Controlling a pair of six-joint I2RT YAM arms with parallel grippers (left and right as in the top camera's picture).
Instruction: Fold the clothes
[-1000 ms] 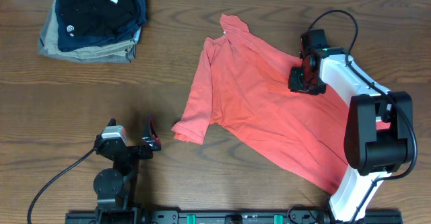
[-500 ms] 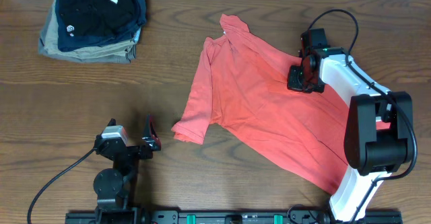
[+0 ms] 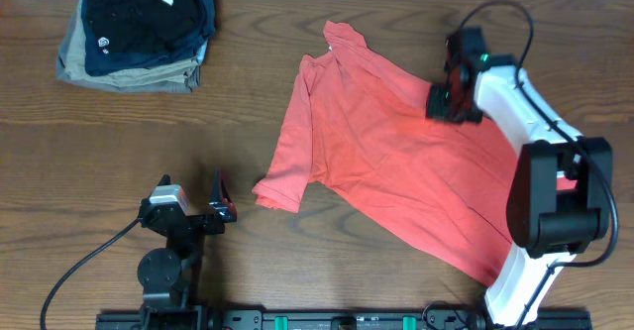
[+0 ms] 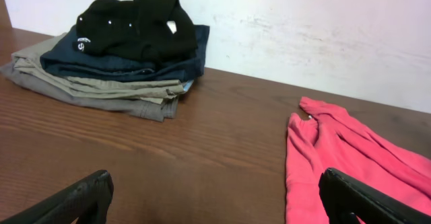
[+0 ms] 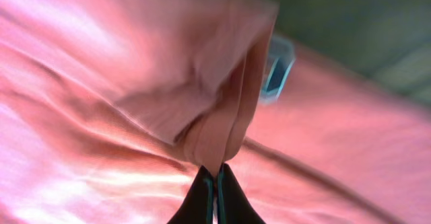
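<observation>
Two sets of jaws here, doing totally different things. The right jaws are pressed together and pinching a raised fold of the coral-red T-shirt (image 5: 168,83). The wrist view shows the dark fingertips (image 5: 202,198) closed on the cloth, with the fabric bunched up above them. From overhead, that pinch is at about 2 o'clock on the T-shirt's edge, under the right arm (image 3: 515,102).

The left jaws are spread wide with nothing between them. Their fingers (image 4: 74,200) only show at the bottom corners of the left wrist view. The left arm (image 3: 183,221) sits at about 7 o'clock on the counter (image 3: 119,152), well apart from the shirt.

The T-shirt lies mostly flat, right of the counter's middle. It runs from roughly 12 o'clock down to 4 o'clock, with one short sleeve (image 3: 279,186) sticking out toward 7 o'clock.

Way off at 10 o'clock there's a stack of folded garments (image 3: 139,28), dark ones on top of a khaki-grey one.
</observation>
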